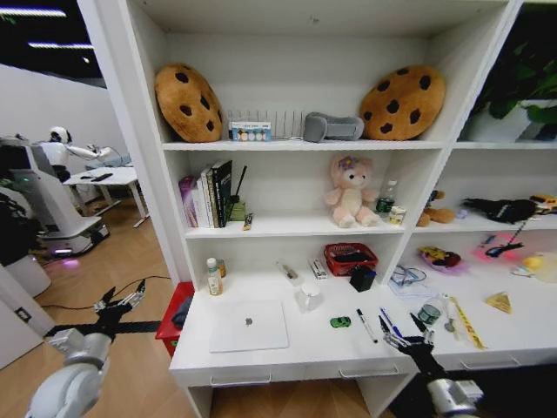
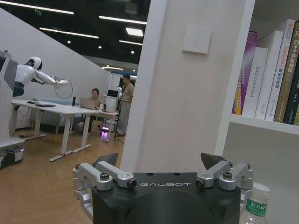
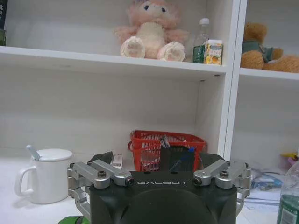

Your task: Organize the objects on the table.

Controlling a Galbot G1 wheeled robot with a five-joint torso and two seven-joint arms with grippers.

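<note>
On the long white table a closed silver laptop lies at the front left. A tiny green toy car sits right of it, then a black pen and a blue pen. A small green-labelled bottle stands farther right. My right gripper hovers open at the table's front edge, just in front of the pens, holding nothing. My left gripper hangs open over the floor, left of the table, facing the shelf's side panel.
A white mug, a red basket and a black holder stand behind the car. A bottle is at the back left. Shelves with books and plush toys rise above. A red bin sits on the floor.
</note>
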